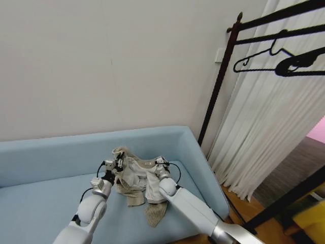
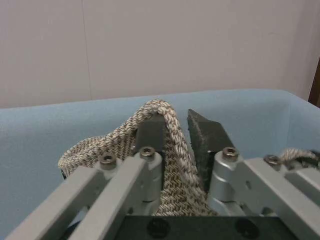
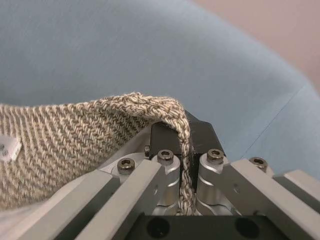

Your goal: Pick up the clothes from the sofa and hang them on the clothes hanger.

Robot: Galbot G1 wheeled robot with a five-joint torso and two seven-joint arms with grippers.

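A beige knitted garment lies bunched on the light blue sofa, with part of it trailing toward the front edge. My left gripper is letting go of its left upper edge; in the left wrist view the knit hem runs between the black pads. My right gripper grips the garment's right upper edge; in the right wrist view the hem is pinched tight between the pads. A black hanger hangs on the dark clothes rack up at the right.
The sofa's right armrest stands between the garment and the rack's post. A second thin hanger hangs on the rack. White curtains hang behind it. A white wall backs the sofa.
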